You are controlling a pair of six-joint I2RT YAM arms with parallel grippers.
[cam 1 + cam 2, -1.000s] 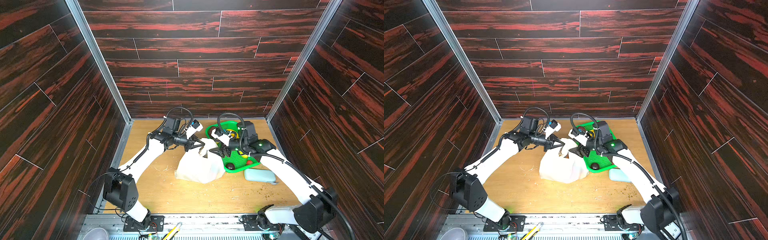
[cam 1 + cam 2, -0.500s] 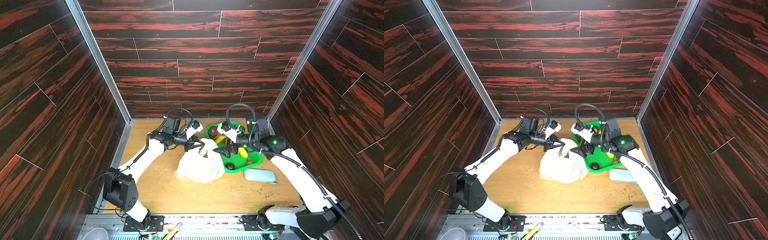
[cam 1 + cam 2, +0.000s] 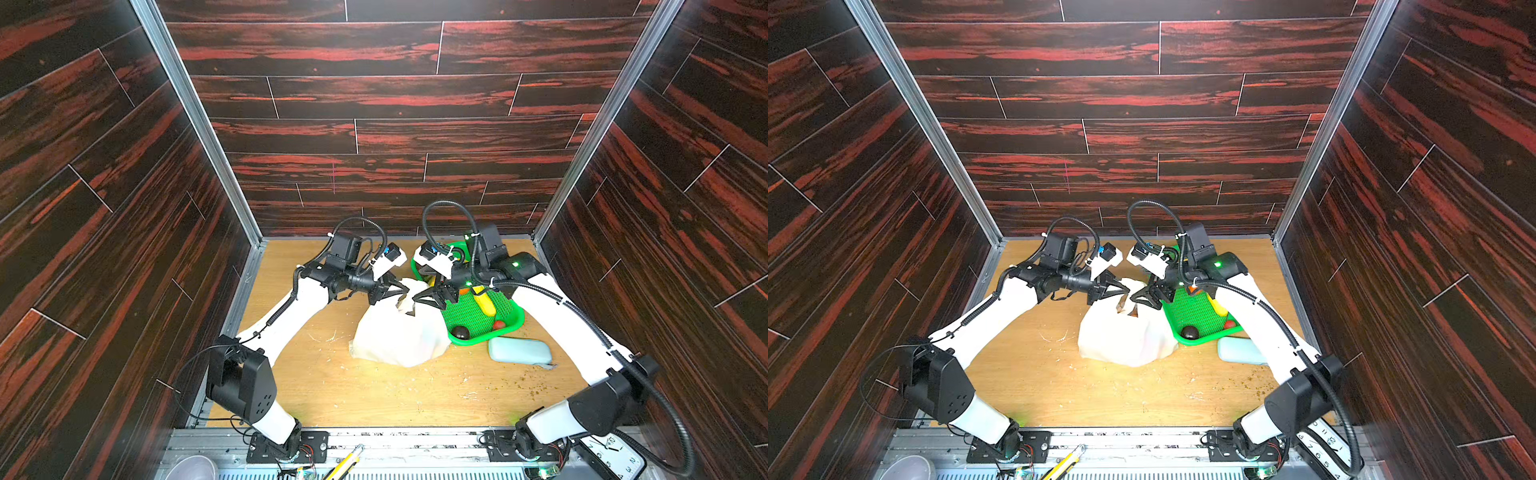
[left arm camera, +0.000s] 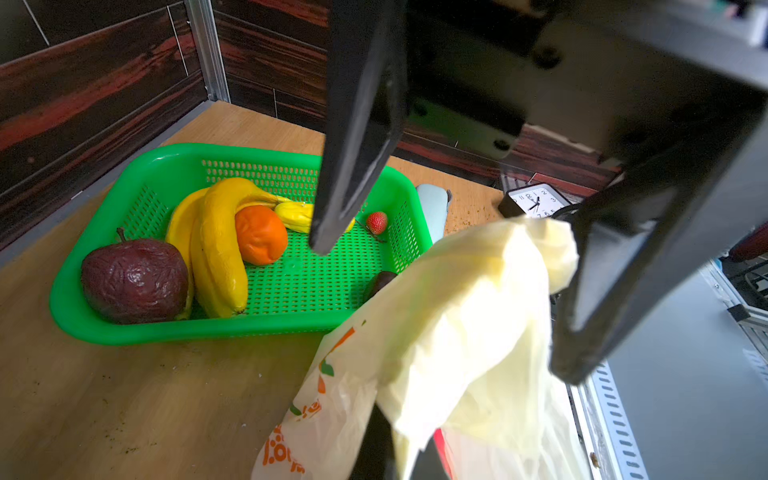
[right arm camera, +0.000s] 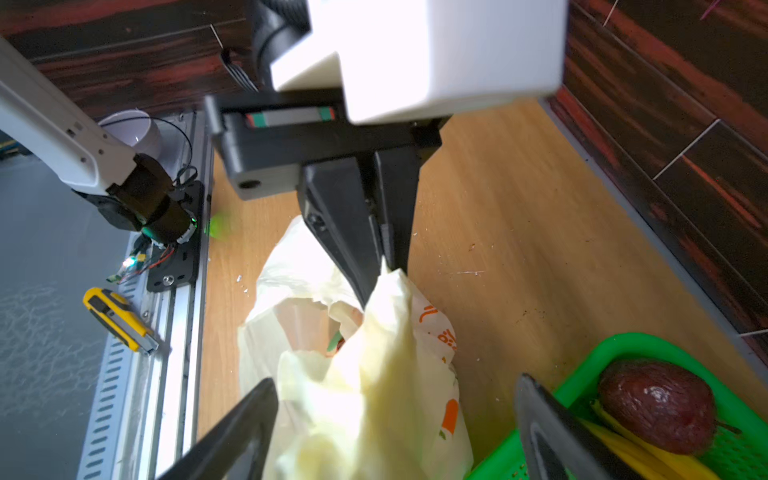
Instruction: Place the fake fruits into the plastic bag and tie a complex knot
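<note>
The bag (image 3: pixel 399 336) sits mid-table (image 3: pixel 332 386), its side against the basket (image 3: pixel 473 341), which lies on the right arm's side. The bag's top is drawn up into a ridge, and the left gripper (image 5: pixel 384 266) has its fingers pressed together on that ridge, pinching the film and holding the mouth up. A glimpse of red and green shows inside the mouth; we cannot tell what it is.

The right gripper (image 3: pixel 419 300) hangs just beside the left one, over the bag's mouth, fingers (image 4: pixel 332 224) spread wide and holding nothing. The raised fold lies between them; whether it touches them we cannot tell.

The fruits yet to be bagged lie on the far side of the right gripper from the bag: bananas (image 4: pixel 216 249), orange (image 4: pixel 259 235), strawberry (image 4: pixel 377 222) and purple fruit (image 4: pixel 135 280), all in the basket. We judge the right arm must fetch them, being nearer and free. The bananas lie across the basket's width, so the fingers would need to close across that long axis.
</note>
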